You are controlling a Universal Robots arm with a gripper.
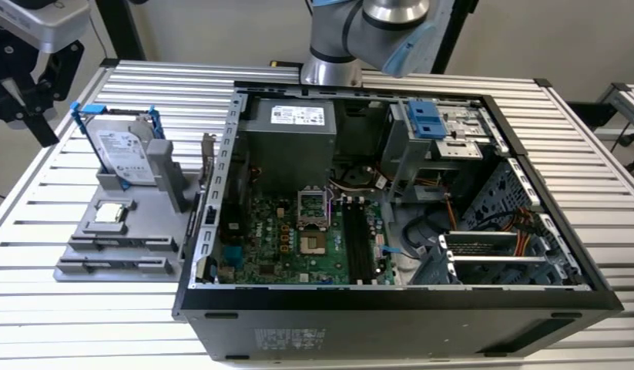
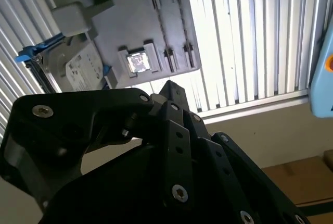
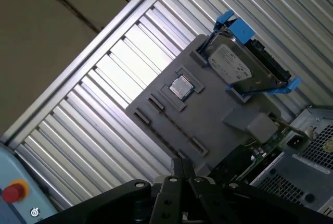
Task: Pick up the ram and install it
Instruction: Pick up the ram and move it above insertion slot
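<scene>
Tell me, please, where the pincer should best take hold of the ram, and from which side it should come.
Probably the upper end of the ram, coming from above. It stands upright at the edge of the gray holder, close beside the computer case, so its top looks freest. Clamp across its two flat faces.

An open computer case (image 1: 399,320) lies on the slatted metal surface (image 1: 91,316), its green motherboard (image 1: 280,247) exposed. Just beside it, toward the exterior view's left, a gray holder (image 1: 116,262) carries 1 blue-framed silver hard drive (image 1: 122,150) standing upright and 1 small square silver processor chip (image 1: 111,213) lying flat.
</scene>
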